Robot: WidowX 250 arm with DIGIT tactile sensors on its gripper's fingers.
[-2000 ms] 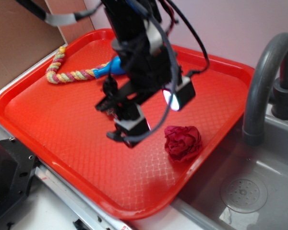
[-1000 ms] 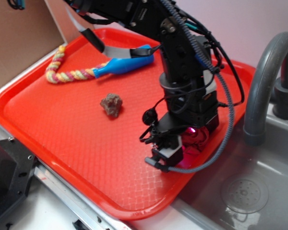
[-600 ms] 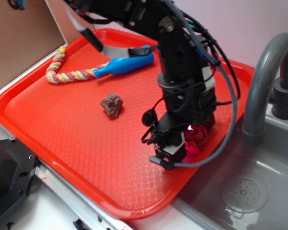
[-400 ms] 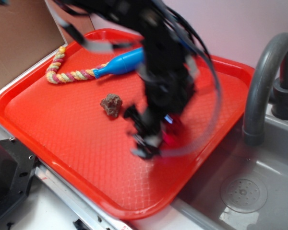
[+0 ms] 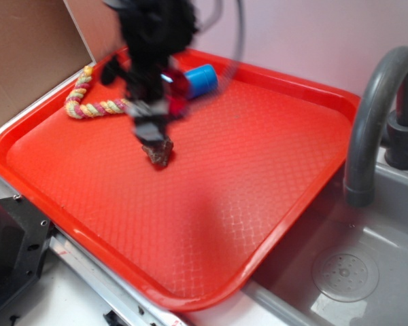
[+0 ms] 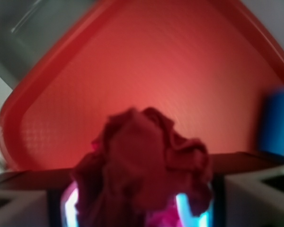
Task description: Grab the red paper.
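The red paper [image 6: 142, 165] is a crimson wrinkled wad held between my jaws, filling the lower middle of the wrist view. In the exterior view my gripper [image 5: 156, 112] is blurred by motion over the far left part of the orange-red tray [image 5: 258, 170], lifted off it, with the red paper [image 5: 177, 92] showing as a dark red patch at the jaws. The gripper is shut on the wad.
A small brown lumpy wad [image 5: 158, 152] lies on the tray just below the gripper. A braided rope toy [image 5: 88, 102] with a blue handle [image 5: 202, 79] lies at the tray's far left. A grey faucet [image 5: 374, 115] and a sink [image 5: 340, 272] are at the right.
My gripper came down on the red paper at the tray's right side, shut on it, then lifted and swung quickly left and back with the wad in it.
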